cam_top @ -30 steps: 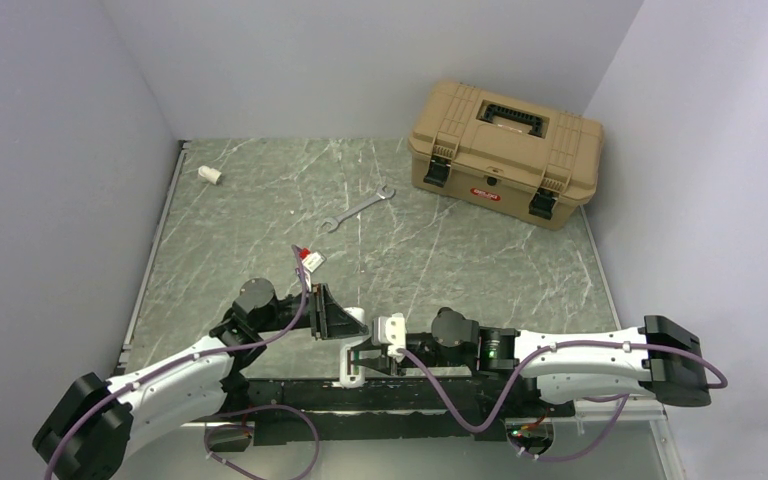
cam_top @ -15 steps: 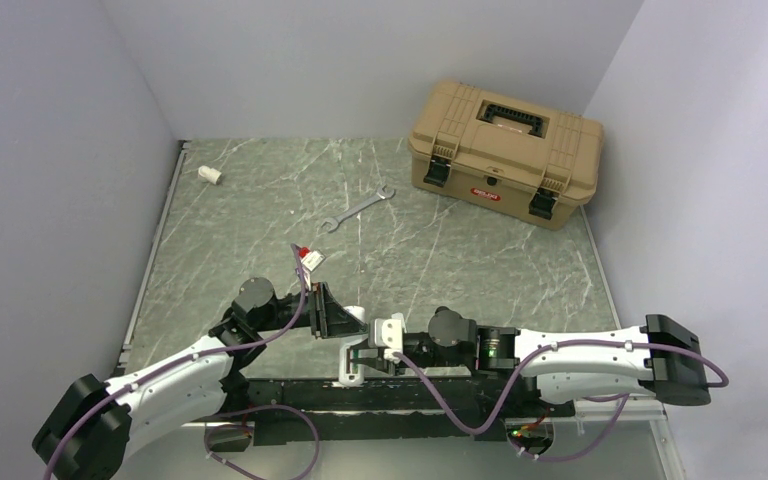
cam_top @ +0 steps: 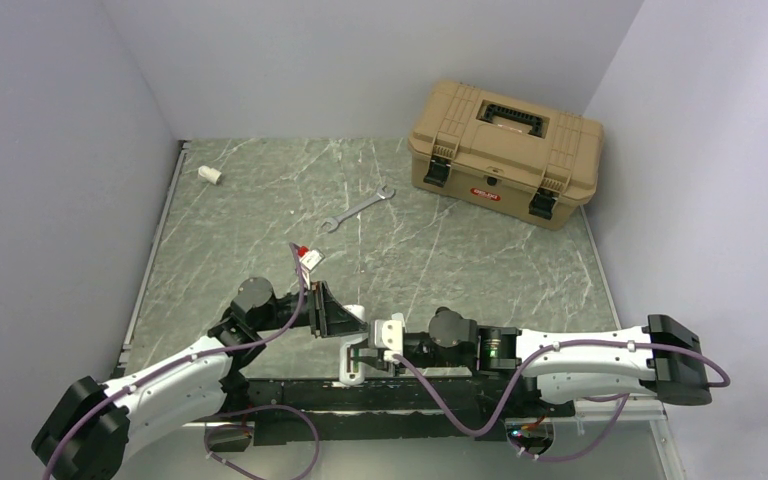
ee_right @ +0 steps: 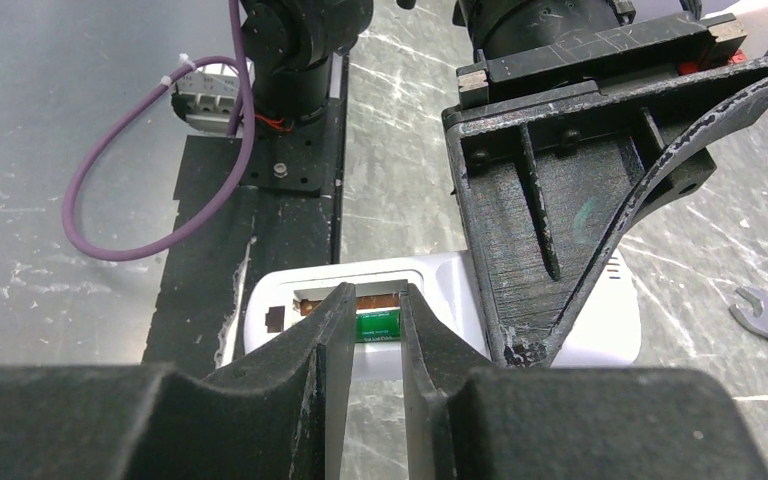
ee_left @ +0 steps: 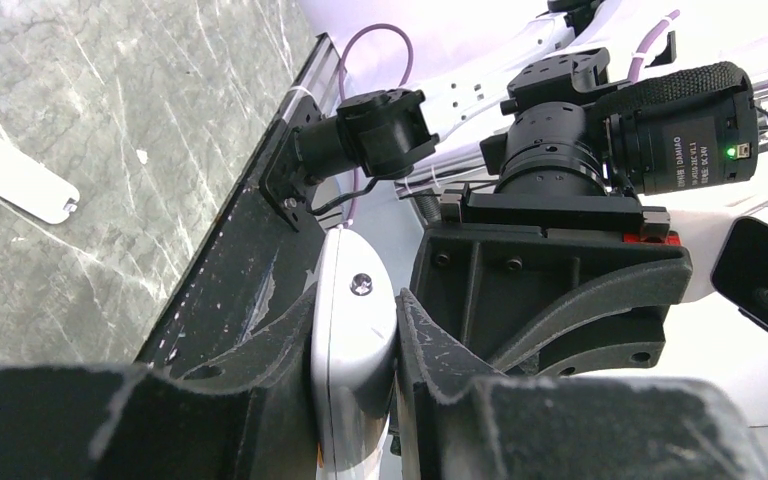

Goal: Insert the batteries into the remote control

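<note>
The white remote control (cam_top: 352,368) is clamped on edge in my left gripper (cam_top: 345,325) near the table's front edge. In the left wrist view the gripper (ee_left: 355,305) is shut on the remote control (ee_left: 352,345). In the right wrist view the remote control (ee_right: 430,285) turns its rectangular recess toward me. The green battery (ee_right: 378,326) lies lengthwise in the recess, below a bare copper contact strip. My right gripper (ee_right: 377,292) has its fingertips a narrow gap apart right over that battery. It also shows in the top view (cam_top: 365,358). The dark blue-purple battery is out of view.
A tan toolbox (cam_top: 505,150) stands at the back right. A metal wrench (cam_top: 357,208) lies mid-table. A white tube stub (cam_top: 209,174) lies far left. A small white and red item (cam_top: 310,258) lies behind my left arm. A loose white tab (ee_left: 15,170) lies on the table.
My right gripper has closed slightly. My left gripper has kept holding the remote control in place.
</note>
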Motion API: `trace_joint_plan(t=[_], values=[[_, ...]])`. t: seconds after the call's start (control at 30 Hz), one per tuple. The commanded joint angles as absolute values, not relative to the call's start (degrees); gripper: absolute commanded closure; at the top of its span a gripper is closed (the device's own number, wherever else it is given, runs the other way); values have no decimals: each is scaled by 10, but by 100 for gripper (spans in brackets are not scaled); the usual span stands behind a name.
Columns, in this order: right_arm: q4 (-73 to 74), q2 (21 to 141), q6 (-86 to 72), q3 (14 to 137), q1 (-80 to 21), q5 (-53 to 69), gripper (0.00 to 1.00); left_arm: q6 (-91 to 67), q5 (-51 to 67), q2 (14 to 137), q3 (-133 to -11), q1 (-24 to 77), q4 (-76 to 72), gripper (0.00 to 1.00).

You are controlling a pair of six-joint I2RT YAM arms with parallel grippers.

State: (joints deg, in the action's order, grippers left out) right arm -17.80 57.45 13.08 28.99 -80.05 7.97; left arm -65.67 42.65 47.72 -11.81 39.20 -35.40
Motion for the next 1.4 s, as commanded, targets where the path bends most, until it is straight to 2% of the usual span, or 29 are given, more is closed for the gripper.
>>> trace_joint_plan(t=[0.0, 1.37], values=[[-37, 588, 130, 282, -810, 84, 75, -699, 412, 451, -180, 387, -450, 100], [-2, 600, 101, 296, -873, 19, 80, -685, 422, 409, -211, 366, -386, 100]])
